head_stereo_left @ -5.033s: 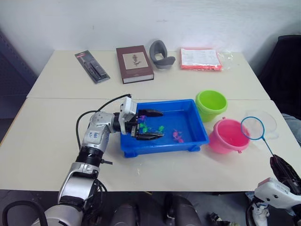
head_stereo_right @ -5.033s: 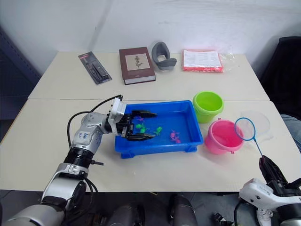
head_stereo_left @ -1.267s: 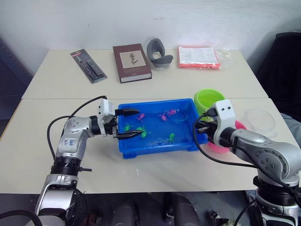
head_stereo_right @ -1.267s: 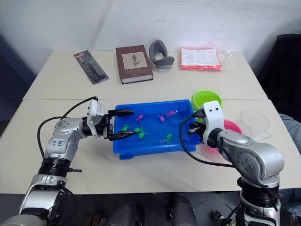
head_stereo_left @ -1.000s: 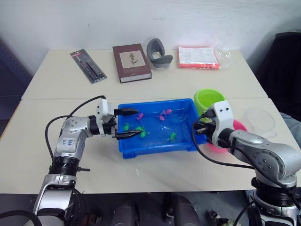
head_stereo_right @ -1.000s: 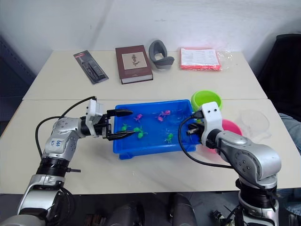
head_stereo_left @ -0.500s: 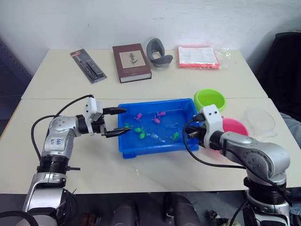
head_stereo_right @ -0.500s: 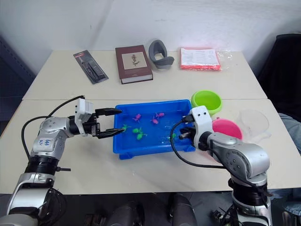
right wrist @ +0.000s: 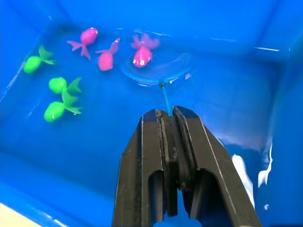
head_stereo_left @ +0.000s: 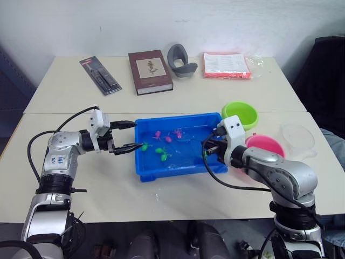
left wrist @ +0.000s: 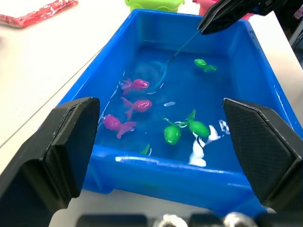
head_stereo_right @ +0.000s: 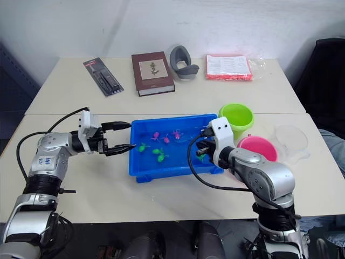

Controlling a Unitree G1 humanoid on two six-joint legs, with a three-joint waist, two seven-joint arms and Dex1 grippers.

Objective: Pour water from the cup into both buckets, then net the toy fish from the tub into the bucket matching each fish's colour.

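The blue tub (head_stereo_left: 172, 174) holds water and several toy fish, pink ones (head_stereo_left: 167, 138) toward the back and green ones (head_stereo_left: 160, 151) in the middle. My right gripper (right wrist: 169, 116) is shut on the thin blue handle of a net. It reaches in over the tub's right end, and the net's hoop (right wrist: 156, 71) lies in the water with a pink fish (right wrist: 142, 56) at its rim. My left gripper (head_stereo_left: 137, 135) is open at the tub's left rim, holding nothing. The green bucket (head_stereo_left: 240, 114) and pink bucket (head_stereo_left: 264, 147) stand right of the tub. The clear cup (head_stereo_left: 295, 136) is farther right.
Along the far side of the table lie a black packaged item (head_stereo_left: 101, 75), a brown book (head_stereo_left: 150, 71), a grey curved object (head_stereo_left: 180, 60) and a red packet (head_stereo_left: 229, 66). Water drops (head_stereo_left: 157, 190) spot the table in front of the tub.
My left gripper has drawn back leftward from inside the tub to its left rim. My right gripper has pushed the net leftward through the water toward the pink fish.
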